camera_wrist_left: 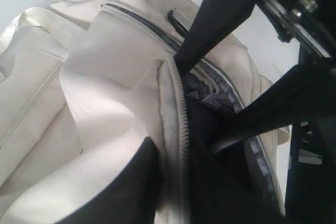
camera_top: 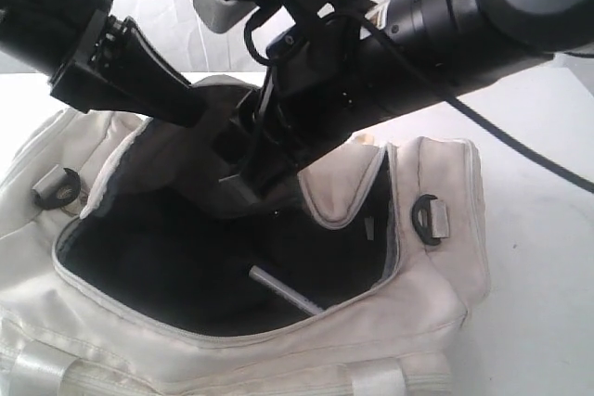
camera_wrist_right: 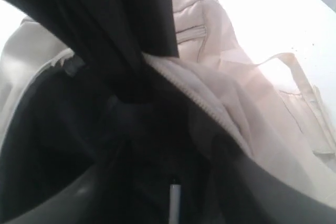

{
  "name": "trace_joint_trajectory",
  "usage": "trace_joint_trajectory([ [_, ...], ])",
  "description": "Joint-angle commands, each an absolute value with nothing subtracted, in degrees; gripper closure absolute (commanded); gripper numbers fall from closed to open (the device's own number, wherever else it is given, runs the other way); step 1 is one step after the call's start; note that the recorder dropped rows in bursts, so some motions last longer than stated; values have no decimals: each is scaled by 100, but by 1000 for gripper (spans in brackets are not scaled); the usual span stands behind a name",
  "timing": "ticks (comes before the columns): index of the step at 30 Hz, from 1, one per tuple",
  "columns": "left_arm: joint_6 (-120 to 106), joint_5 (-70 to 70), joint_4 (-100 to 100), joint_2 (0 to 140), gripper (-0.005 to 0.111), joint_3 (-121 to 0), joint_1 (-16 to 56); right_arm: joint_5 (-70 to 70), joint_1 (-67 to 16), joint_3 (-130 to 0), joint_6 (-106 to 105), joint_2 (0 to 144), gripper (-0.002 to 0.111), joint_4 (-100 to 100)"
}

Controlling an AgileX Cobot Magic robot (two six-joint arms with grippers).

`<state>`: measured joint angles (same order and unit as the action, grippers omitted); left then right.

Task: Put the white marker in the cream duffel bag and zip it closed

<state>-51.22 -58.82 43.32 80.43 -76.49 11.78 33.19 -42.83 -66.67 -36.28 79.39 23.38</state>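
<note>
We see the cream duffel bag (camera_top: pixel 408 312) sitting on the white worktop (camera_top: pixel 538 322). Its top is wide open and the zip (camera_wrist_left: pixel 181 129) is not done up. Inside is the dark lining (camera_top: pixel 158 266).

The white marker (camera_top: pixel 284 291) is in the bag. It lies slanted on the dark lining, close to the front wall. Nothing touches it. In the right wrist view we see it too, small and pale, deep down in the dark.

Both arms reach into the open top. The left arm (camera_top: pixel 56 16) comes in from the left and the right arm (camera_top: pixel 445 16) from the right. The right one is over the middle of the bag.

The left jaws stand partly apart. Their two black fingers (camera_wrist_left: pixel 215 19) have a gap between them. One tip is right at the cream rim by the zip. The other is over the dark inside. We cannot tell if the first tip presses the rim or is just beside it.

The right jaws are about half open and hold nothing. They hang in the bag's mouth, above the marker.
</note>
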Motion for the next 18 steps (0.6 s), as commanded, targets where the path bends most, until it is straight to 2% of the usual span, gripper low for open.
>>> trace_joint_trajectory([
  [1,-5085,-6102,4385,7922,83,-7661,1157,4024,-4288,-6686,-3499,7774,64,2227],
  [7,-5097,-6150,4302,7685,83,-7661,1157,4802,-4288,-6686,-3266,7662,67,2249],
  [18,-5002,-6114,3978,7146,83,-7661,1157,5091,-4612,-6686,-3317,7488,67,2668],
])
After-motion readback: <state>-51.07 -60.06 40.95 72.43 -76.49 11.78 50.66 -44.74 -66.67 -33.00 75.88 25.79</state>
